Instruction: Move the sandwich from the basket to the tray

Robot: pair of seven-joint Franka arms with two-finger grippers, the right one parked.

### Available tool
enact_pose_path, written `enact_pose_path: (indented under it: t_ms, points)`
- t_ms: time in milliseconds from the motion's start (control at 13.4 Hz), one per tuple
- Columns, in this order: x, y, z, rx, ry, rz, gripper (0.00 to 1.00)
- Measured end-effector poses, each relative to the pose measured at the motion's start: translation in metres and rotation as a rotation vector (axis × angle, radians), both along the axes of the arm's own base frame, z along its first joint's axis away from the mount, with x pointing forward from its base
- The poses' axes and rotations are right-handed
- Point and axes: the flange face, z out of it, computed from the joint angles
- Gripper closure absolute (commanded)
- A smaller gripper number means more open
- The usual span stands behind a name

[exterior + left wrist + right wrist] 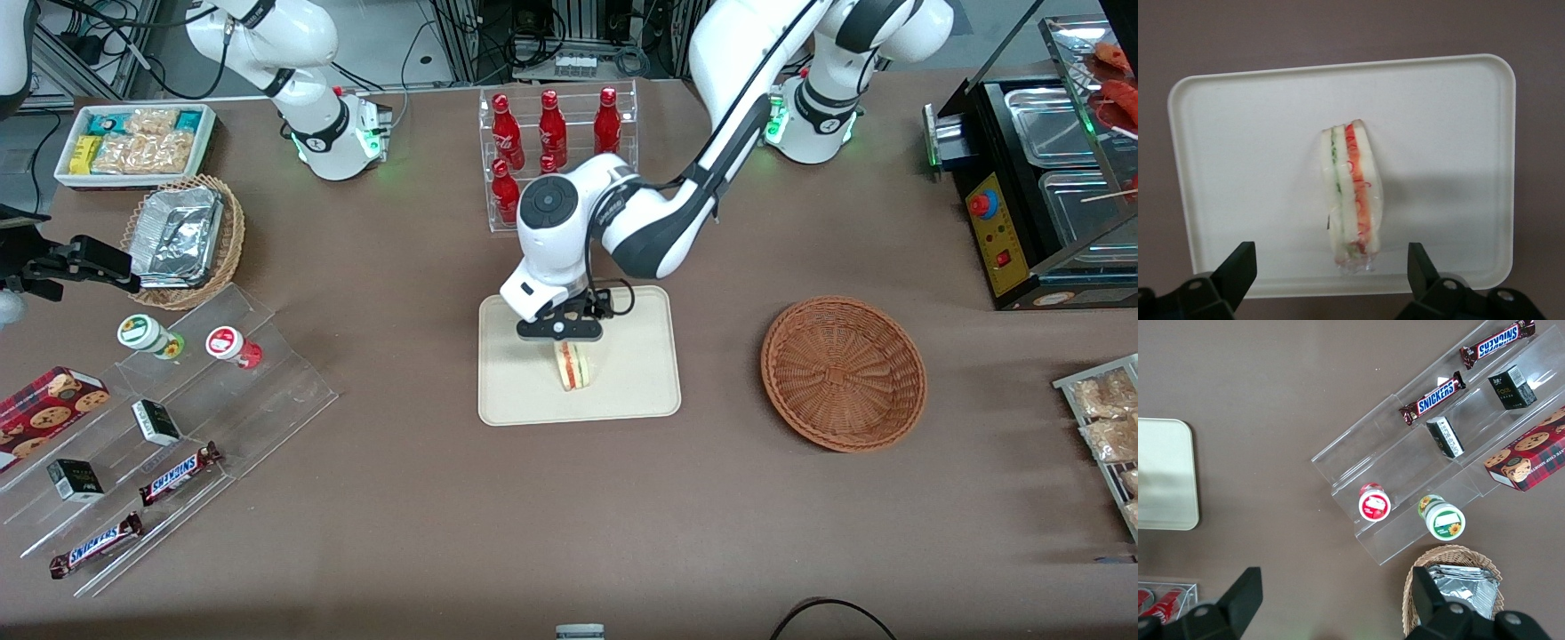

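The sandwich (573,366) stands on its edge in the middle of the cream tray (498,396), with the red and green filling facing up. It also shows in the left wrist view (1351,193), on the tray (1238,133). My left gripper (562,338) hangs well above the sandwich. Its fingers (1238,267) are spread wide and do not touch it; the gripper (1329,261) is open. The reddish-brown basket (843,372) sits empty beside the tray, toward the working arm's end of the table.
A rack of red bottles (558,133) stands farther from the front camera than the tray. A clear stepped shelf (178,418) with snack bars and cups, a tan basket with a foil container (182,240) and a white snack bin (133,142) lie toward the parked arm's end. A black food warmer (1040,178) stands at the working arm's end.
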Motion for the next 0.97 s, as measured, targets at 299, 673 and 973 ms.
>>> enact_pose_path:
  t_ms: [299, 673, 973]
  points:
    - [0.014, 0.038, 0.052, 0.047, 0.021, 0.109, 0.00]
    - [0.048, 0.114, 0.111, 0.067, 0.047, 0.252, 0.00]
    - [0.069, 0.203, 0.163, 0.069, 0.057, 0.360, 0.00]
